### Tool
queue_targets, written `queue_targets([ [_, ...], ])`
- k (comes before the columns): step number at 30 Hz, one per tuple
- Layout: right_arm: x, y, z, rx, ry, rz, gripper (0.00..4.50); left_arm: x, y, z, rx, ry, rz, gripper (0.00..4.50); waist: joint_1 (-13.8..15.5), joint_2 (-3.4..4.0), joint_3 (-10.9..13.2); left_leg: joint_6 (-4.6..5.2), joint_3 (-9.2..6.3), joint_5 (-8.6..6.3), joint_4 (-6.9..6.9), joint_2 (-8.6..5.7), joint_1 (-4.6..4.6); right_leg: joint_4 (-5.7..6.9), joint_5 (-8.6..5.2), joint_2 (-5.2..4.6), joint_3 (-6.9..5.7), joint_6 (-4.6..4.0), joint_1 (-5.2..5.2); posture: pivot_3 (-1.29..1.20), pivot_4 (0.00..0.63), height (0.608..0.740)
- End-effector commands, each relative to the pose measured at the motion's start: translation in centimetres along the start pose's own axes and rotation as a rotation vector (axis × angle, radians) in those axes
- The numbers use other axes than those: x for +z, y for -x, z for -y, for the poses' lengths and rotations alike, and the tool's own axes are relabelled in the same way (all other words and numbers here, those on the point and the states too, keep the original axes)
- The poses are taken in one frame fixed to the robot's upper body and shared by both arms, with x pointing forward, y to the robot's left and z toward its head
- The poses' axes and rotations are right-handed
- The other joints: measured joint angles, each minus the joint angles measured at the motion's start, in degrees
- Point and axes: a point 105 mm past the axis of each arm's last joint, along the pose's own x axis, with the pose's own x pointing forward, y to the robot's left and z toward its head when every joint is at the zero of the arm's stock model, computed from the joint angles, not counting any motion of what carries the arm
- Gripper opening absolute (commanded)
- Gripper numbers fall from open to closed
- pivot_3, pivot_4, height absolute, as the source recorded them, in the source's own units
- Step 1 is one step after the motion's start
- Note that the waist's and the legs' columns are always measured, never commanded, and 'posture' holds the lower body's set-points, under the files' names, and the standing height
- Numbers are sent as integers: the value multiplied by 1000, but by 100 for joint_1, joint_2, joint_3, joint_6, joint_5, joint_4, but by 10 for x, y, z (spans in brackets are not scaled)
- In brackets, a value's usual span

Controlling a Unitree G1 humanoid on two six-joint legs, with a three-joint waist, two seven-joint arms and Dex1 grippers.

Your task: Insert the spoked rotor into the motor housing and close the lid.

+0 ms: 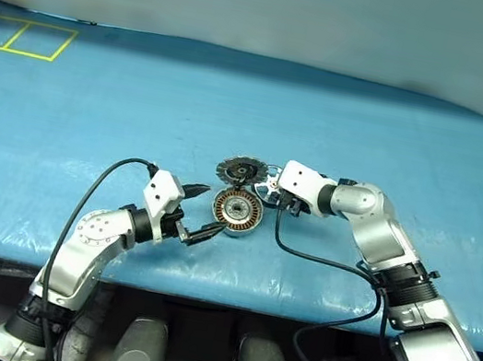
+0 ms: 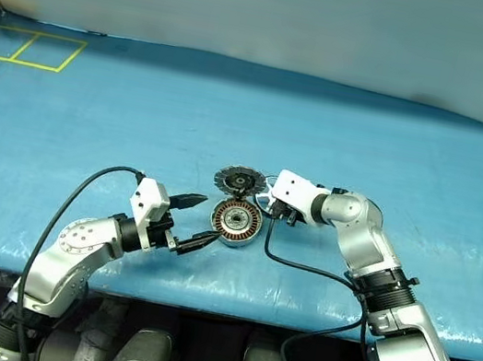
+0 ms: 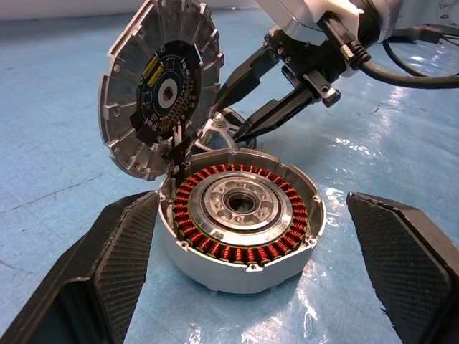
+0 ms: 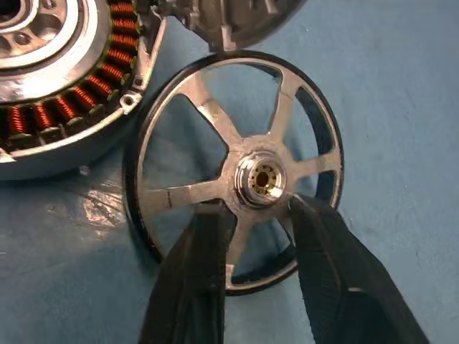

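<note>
Spoked rotor (image 4: 237, 172): we count one, flat, hub up, right of the one motor housing (image 1: 236, 211); the one lid (image 1: 240, 172) stands tilted behind. Right gripper (image 4: 258, 211) is closing on its hub; left gripper (image 1: 202, 214) gapes empty.

Head eyes look down; wrist views close on motor housing (image 3: 240, 215).

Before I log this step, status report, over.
Left gripper open, flanking motor housing. Right gripper fingers astride spoked rotor hub. Lid propped open. Nothing blocking.
</note>
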Motion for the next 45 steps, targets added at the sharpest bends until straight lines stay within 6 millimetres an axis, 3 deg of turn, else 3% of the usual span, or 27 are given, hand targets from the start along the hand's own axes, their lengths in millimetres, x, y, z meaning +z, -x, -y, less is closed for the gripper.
queue_targets([
  [1, -2, -1, -1, -3, 2, -11, 1311, 5, -2, 1, -2, -26, 24, 4500, 1, 0, 0, 0, 0, 0, 1, 0, 0, 1, 0, 0, 0, 0, 1, 0, 150, 740],
  [8, -6, 7, -5, -19, -27, -7, 1311, 4, -1, -2, 3, -28, 28, 4500, 10, 0, 0, 0, -1, 0, 4, 0, 1, 1, 0, 0, -1, 0, 3, 0, 150, 740],
  [13, -20, 21, -2, -104, -94, -26, 1311, 2, -1, 0, 0, -25, 30, 4500, 30, -1, 0, 1, -3, 0, 2, -1, 0, -3, 0, -2, -2, 0, 4, 0, 150, 740],
  [22, -50, 61, -13, -309, -266, -67, 1311, 3, -3, -1, -23, -26, 34, 4500, 92, -2, -2, 1, -8, -1, 15, -3, 3, -4, -12, -3, -7, 21, 18, 0, 150, 740],
  [25, -38, 70, -24, -339, -379, 48, 1311, 4, -3, -2, -35, -24, 41, 4500, 82, -3, -1, 1, -8, -1, 16, -3, 4, -4, -16, -3, -7, 27, 20, 0, 150, 740],
  [31, 17, 76, -59, -223, -554, 356, 1311, 2, 0, -8, -32, 2, 37, 4500, -6, 1, 0, 1, -8, -1, 15, 6, 7, -1, -18, 6, -5, 30, 18, 0, 150, 740],
  [35, 49, 72, -68, -165, -603, 499, 1311, -6, 5, -16, -21, 4, 2, 4500, -1, 1, 0, 1, -9, -1, 23, 7, 15, 0, -19, 8, -7, 30, 27, 0, 150, 740],
  [40, 30, 57, -68, -217, -532, 354, 1311, -7, 10, -25, 16, -6, -1, 4500, 26, -1, 0, 2, -6, -1, 31, 1, 10, -5, -34, -1, -6, 6, 28, 0, 150, 740],
  [45, 29, 71, -51, -260, -447, 333, 1311, -9, 14, -27, 27, -10, -5, 4500, 21, 0, 0, 2, -8, -1, 31, 0, 7, -6, -33, -2, -7, 6, 28, 0, 150, 740],
])
